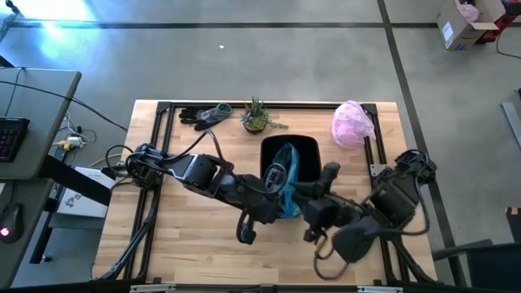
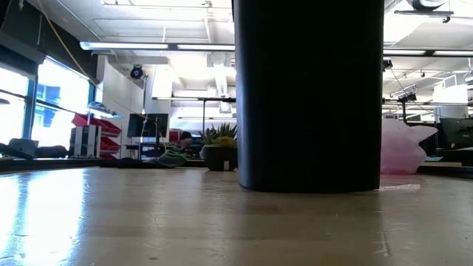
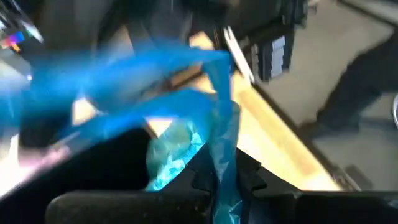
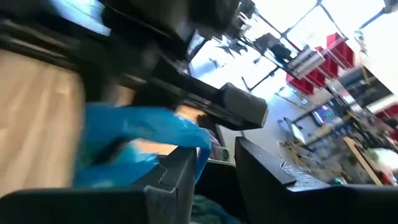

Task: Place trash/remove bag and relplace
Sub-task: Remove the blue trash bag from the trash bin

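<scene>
while left gripper (image 3: 221, 180) pinches bag (image 1: 285, 175) over bin (image 1: 309, 150), right gripper (image 4: 214, 165) fingers apart.

Wooden table (image 1: 187, 244) carries bin (image 1: 305, 150), plant (image 1: 256, 118), gloves (image 1: 202, 115)

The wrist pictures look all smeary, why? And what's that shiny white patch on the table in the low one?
Left wrist view: the teal bag is streaked with motion blur. Right wrist view: bag and background smear the same way. Low view: window light glares off the table; the black bin is a dark, featureless block. High view: sharp and evenly lit.
</scene>
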Controlling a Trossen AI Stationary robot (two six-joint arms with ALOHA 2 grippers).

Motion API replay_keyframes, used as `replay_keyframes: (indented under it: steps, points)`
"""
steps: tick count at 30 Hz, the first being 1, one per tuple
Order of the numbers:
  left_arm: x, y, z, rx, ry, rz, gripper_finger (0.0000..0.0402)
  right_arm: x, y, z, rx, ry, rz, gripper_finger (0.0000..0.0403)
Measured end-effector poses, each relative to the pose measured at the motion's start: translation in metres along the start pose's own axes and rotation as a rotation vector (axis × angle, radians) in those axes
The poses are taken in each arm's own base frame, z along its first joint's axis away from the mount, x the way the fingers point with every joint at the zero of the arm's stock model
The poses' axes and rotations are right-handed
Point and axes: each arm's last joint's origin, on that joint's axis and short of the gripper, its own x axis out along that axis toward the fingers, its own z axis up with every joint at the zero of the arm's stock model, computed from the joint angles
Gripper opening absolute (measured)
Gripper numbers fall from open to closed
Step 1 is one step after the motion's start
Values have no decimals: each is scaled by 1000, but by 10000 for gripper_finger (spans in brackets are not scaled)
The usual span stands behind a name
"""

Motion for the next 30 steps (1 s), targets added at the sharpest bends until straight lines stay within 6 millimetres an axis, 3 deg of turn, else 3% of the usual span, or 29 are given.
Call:
replay_keyframes:
  steps: [8, 14, 18, 22, 30]
  points:
    - [-1, -8, -8, 0, 102, -19, 0, -41, 5, -9, 76, -24, 123, 96]
    - [-6, -18, -6, 39, 99, -30, 0, -64, 9, -31, 242, 129, 245, 97]
    - [-7, -22, -6, 53, 110, -38, 0, -64, 26, -38, 290, 203, 323, 97]
    - [-8, -24, -9, 63, 150, -9, 0, -52, 51, -58, 305, 286, 258, 96]
    - [-8, -23, -13, 59, 199, 23, 0, -15, 111, -129, 431, 491, 43, 96]
